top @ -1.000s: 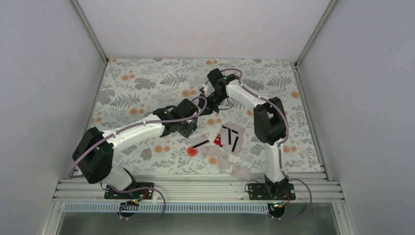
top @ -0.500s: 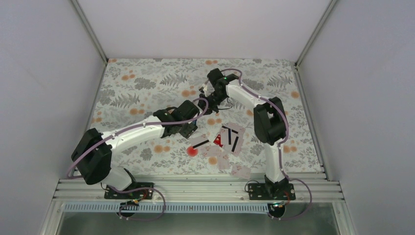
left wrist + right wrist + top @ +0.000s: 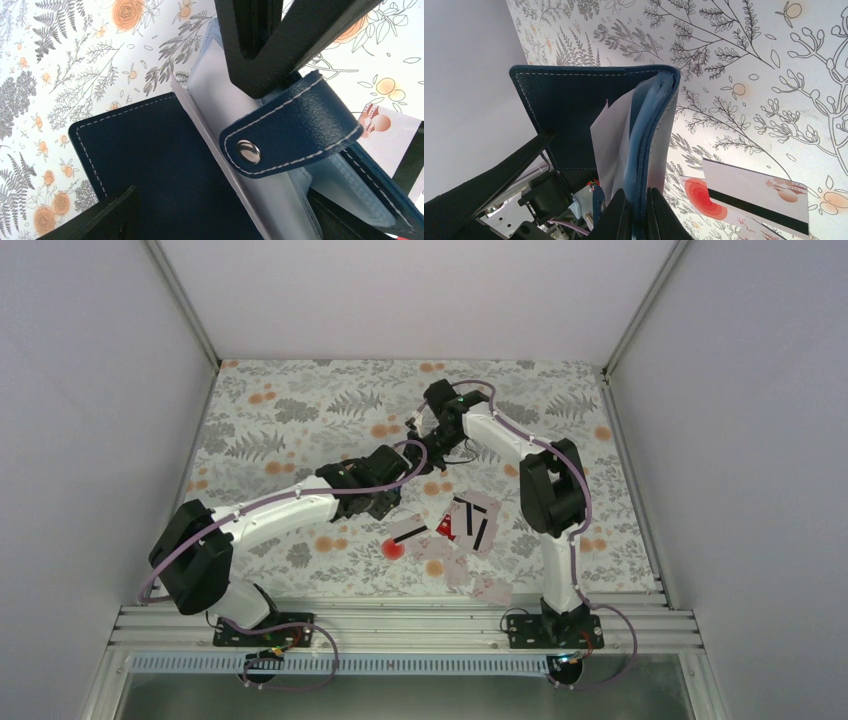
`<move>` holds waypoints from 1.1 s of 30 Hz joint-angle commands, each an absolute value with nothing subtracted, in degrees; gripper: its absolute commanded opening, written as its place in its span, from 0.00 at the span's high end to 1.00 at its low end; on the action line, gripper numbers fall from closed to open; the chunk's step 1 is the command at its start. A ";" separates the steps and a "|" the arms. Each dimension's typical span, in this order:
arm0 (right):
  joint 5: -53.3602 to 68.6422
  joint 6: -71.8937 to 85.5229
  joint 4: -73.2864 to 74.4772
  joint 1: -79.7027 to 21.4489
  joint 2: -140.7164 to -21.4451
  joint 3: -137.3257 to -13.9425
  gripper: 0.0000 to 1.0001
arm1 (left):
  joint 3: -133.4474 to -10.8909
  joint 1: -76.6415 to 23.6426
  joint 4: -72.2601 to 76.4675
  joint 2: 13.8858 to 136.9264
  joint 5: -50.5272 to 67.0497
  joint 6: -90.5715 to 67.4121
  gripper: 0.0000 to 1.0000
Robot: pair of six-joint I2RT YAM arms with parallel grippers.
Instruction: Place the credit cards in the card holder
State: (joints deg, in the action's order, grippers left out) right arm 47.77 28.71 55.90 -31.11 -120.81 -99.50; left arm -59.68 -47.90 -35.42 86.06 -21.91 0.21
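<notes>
Nearest my side, the cards [image 3: 455,530] lie in a loose overlapping spread on the table [image 3: 290,420], several showing a black stripe and one red, none picked up yet. In the right wrist view, one striped card [image 3: 754,192] lies flat just beyond the lifted holder. A little farther in, the left fingers [image 3: 388,502] stand wide and hold nothing. One finger sits low beside the navy cover. Whether it touches the cover I cannot tell. The card holder [image 3: 150,160] is off the table between the two arms and hangs part open, its cover fanned away from the pale pockets [image 3: 220,100] and the snap tab [image 3: 295,127] loose across them. A white sheet [image 3: 611,145] sticks out between cover and pockets; card or insert, I cannot tell. Farthest out, the right fingers [image 3: 640,210] are pinched tight on the edge of the pocket leaves and carry the holder. My read: this is the opening step, holder presented and nothing loaded that I can confirm. Next I want the left fingers to catch the cover and spread it, so that a pocket mouth faces up. Then I would fetch a card. The leaves look floppy, so the grip should stay firm.
</notes>
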 commanded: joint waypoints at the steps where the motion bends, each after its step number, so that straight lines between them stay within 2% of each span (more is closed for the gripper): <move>1: 49.82 27.50 58.27 -31.41 -117.95 -98.93 0.96 | -59.07 -48.08 -35.27 84.51 -22.56 -0.05 0.24; 5: 48.03 28.03 58.22 -31.41 -118.23 -100.04 0.96 | -59.33 -48.08 -36.50 80.41 -17.05 0.53 0.20; 10: 47.57 27.73 59.00 -31.42 -118.82 -101.67 0.96 | -60.92 -48.02 -40.53 77.76 -16.97 -1.42 0.16; 18: 48.44 28.20 59.33 -31.14 -118.64 -102.54 0.96 | -60.42 -48.08 -42.15 76.26 -16.27 -2.47 0.16; 23: 50.20 28.61 59.19 -31.17 -118.59 -102.74 0.96 | -61.05 -48.35 -41.03 79.35 -16.35 -1.98 0.16; 33: 49.52 28.26 59.85 -31.20 -117.99 -102.03 0.96 | -60.79 -49.19 -41.12 80.85 -21.31 -2.57 0.16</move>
